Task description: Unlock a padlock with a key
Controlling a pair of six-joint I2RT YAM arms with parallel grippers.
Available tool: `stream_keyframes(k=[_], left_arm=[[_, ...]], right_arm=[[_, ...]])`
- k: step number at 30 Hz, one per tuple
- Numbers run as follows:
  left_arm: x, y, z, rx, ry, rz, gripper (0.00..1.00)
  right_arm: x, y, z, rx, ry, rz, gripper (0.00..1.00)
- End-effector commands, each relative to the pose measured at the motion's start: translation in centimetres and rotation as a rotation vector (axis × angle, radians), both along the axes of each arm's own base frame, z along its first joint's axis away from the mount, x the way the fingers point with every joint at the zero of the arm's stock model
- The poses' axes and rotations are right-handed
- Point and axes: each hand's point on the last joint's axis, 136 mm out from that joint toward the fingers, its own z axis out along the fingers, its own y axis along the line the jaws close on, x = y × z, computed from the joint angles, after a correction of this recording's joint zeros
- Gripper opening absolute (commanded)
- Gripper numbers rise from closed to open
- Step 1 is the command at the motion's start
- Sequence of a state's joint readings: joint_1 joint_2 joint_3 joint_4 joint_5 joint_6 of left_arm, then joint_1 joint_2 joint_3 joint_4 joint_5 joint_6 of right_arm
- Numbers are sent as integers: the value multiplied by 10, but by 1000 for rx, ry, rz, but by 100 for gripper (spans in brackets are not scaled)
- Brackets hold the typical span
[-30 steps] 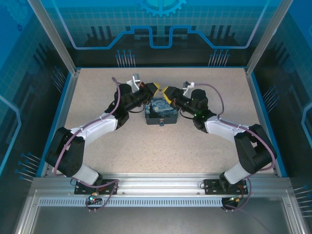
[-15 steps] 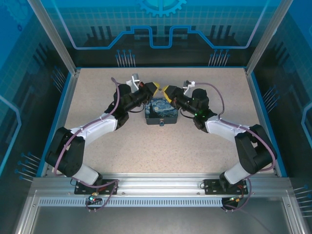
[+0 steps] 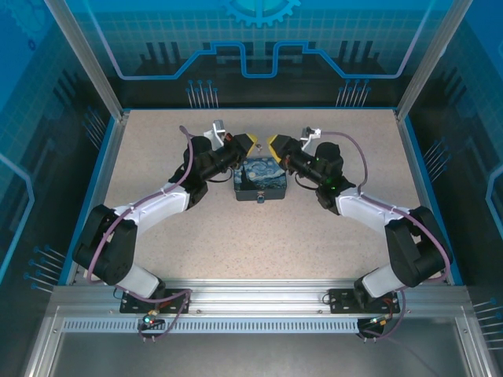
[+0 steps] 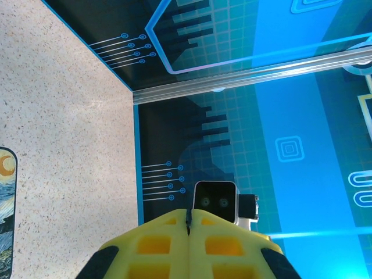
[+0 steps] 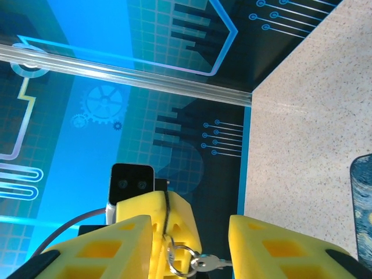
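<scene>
My left gripper hovers shut over the far edge of the night-sky box. In the left wrist view its jaws pinch a thin dark strip. From that strip a metal ring hangs, with the small grey key on it. My right gripper faces it tip to tip, a small gap between. Its jaws stand apart around the left tip, and the key's blade reaches the right-hand finger. A tiny bluish bit at the box's near edge looks like the padlock.
The box lies mid-table on the speckled top. Blue printed walls and an aluminium rail close the far side just beyond both grippers. Both forearms angle in from the near corners.
My right gripper has drawn back a little to the right and up, opening a small gap to the left tip. Its jaws narrowed slightly. The left arm has held still.
</scene>
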State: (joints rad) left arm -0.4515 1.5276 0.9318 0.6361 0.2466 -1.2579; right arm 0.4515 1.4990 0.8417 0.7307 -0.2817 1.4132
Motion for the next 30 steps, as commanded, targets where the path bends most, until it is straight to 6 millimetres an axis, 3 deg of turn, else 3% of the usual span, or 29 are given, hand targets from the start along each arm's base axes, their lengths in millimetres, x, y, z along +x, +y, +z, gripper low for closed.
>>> stream_keyframes(k=[1, 17, 30], left_arm=[[-3, 0, 3, -6, -12, -3, 0], [-1, -2, 8, -6, -25, -4, 0], [-1, -5, 6, -4, -24, -22, 0]], right_arm=[[6, 9, 24, 14, -70, 22, 40], [1, 30, 17, 11, -52, 90, 36], [-12, 34, 8, -2, -39, 141, 29]])
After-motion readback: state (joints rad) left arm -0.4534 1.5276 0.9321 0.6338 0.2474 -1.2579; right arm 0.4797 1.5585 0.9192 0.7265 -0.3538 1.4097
